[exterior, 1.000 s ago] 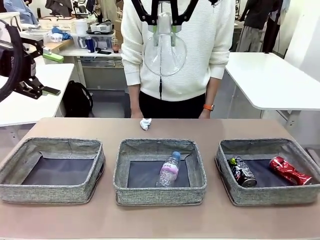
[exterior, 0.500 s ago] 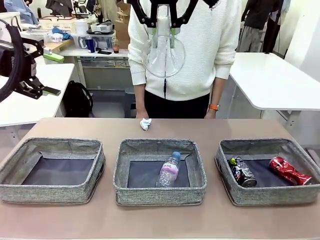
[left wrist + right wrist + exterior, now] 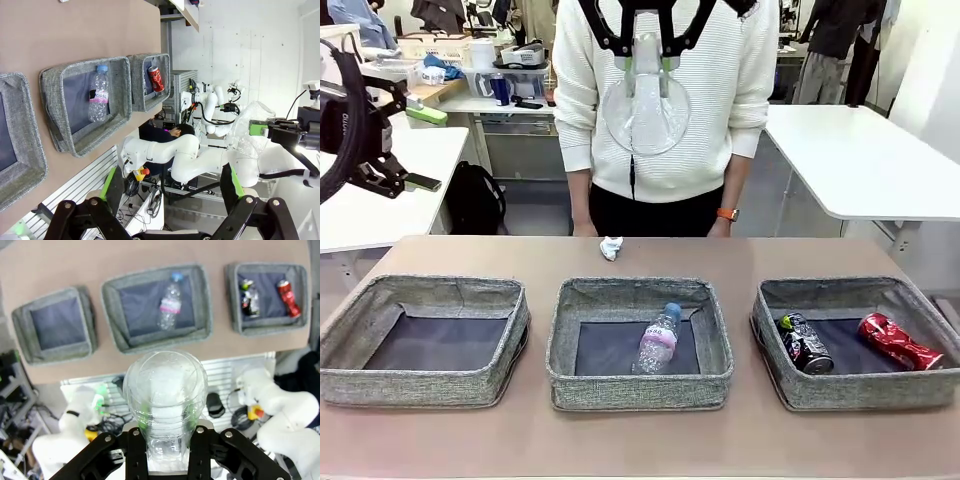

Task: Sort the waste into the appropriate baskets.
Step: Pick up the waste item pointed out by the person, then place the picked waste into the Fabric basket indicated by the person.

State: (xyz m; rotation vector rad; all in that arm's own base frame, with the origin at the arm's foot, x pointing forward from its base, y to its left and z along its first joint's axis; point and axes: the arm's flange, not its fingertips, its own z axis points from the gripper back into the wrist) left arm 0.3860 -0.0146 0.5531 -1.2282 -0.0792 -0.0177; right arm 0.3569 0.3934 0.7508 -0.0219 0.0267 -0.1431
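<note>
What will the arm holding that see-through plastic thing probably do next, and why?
Most likely it will carry it down to the middle basket and let go there. The right gripper is shut on the clear plastic high above the table. The middle basket holds the clear bottle, also plastic, while the right basket holds the dark can and red can.

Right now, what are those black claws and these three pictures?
They are a robot's two hands. One picture looks across the table at a person; two come from wrist cameras. The right hand is shut on crumpled clear plastic. The left hand is open. On the table sit three grey baskets: the left basket is empty, the middle basket holds a clear bottle, the right basket a red crushed can and a dark can. A white paper wad lies near the person.
</note>
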